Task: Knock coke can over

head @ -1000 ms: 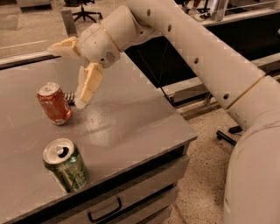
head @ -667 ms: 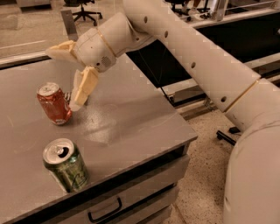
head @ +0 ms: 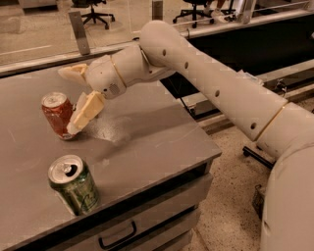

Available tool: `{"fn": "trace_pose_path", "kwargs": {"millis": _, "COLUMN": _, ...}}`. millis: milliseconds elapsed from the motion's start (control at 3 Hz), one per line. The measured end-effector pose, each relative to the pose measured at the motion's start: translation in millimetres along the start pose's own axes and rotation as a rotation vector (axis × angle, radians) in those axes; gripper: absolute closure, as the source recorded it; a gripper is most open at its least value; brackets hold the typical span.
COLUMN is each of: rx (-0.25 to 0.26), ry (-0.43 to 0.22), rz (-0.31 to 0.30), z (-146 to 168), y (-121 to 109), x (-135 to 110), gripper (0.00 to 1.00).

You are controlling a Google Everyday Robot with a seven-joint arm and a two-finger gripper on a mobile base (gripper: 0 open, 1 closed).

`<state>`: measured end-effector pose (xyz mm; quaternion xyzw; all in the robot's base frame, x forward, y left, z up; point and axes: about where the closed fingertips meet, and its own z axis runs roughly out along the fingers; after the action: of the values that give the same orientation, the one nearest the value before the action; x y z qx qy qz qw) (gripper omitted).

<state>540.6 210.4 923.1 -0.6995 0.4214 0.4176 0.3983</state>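
Note:
The coke can (head: 57, 114) is red-orange with a silver top and stands on the grey table (head: 147, 142) at the left, upright. My gripper (head: 68, 100) is open just right of it. The lower finger (head: 86, 112) slants down and its tip is in front of the can's right side. The upper finger (head: 71, 72) points left, above and behind the can's top. The white arm reaches in from the right.
A green can (head: 74, 185) with a silver top stands near the table's front edge, below the coke can. The table's right edge drops off to a speckled floor. A drawer with a handle (head: 117, 237) is under the front edge. Office chairs (head: 93, 12) stand far back.
My gripper has moved left and a little down toward the coke can; its lower finger is now in front of the can's right side. The can stays in place.

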Motion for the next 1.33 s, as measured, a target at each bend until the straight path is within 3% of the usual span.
{"fn": "trace_pose_path", "kwargs": {"millis": 333, "rx": 0.053, "ry": -0.077, "rz": 0.069, "z": 9.8, "y": -3.1, "x": 16.4, "gripper": 0.0}}
{"fn": "trace_pose_path", "kwargs": {"millis": 667, "rx": 0.068, "ry": -0.147, "rz": 0.109, "z": 20.1, "y": -6.2, "x": 22.4, "gripper": 0.0}}
{"fn": "trace_pose_path", "kwargs": {"millis": 1333, "rx": 0.071, "ry": -0.25, "rz": 0.146, "z": 32.7, "y": -8.6, "x": 28.4, "gripper": 0.4}}
